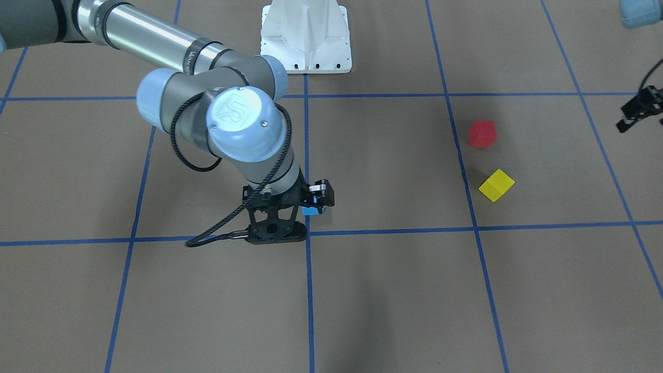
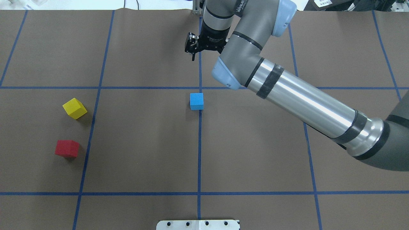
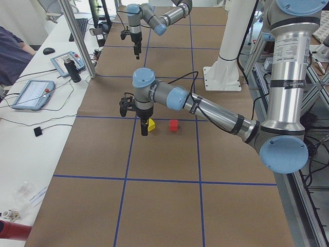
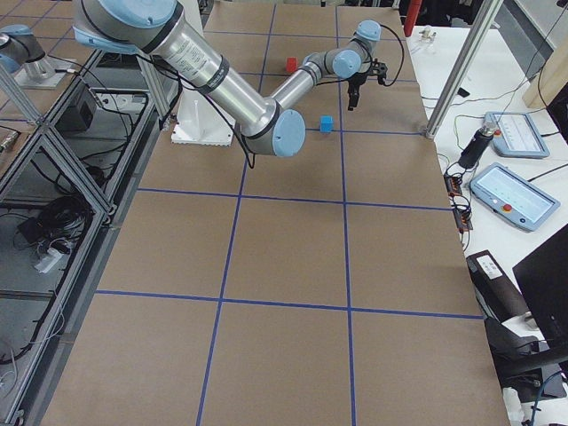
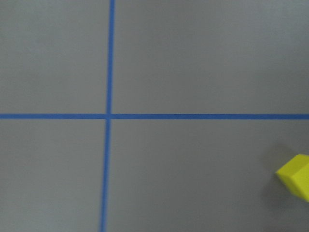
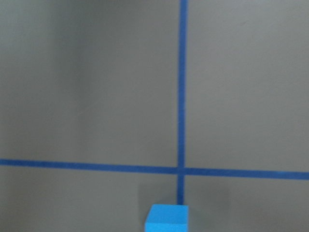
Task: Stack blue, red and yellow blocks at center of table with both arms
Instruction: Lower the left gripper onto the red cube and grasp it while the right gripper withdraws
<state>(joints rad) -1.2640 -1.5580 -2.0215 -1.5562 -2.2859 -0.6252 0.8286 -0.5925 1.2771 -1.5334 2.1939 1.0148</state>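
The blue block [image 2: 196, 101] lies free on the table at the central line crossing; it also shows in the front view [image 1: 311, 211] and at the bottom edge of the right wrist view [image 6: 167, 217]. My right gripper [image 1: 277, 235] hangs above the table just past it, open and empty; it also shows in the overhead view [image 2: 192, 54]. The yellow block [image 2: 74, 108] and the red block [image 2: 66, 148] lie apart on the robot's left side. My left gripper [image 1: 642, 109] is cut by the frame edge, raised beside the yellow block [image 5: 294, 176]; I cannot tell if it is open.
The white robot base [image 1: 305, 39] stands at the robot's edge of the table. Blue tape lines [image 2: 199, 143] grid the brown table. Tablets and a post [image 3: 77, 69] stand on the side bench.
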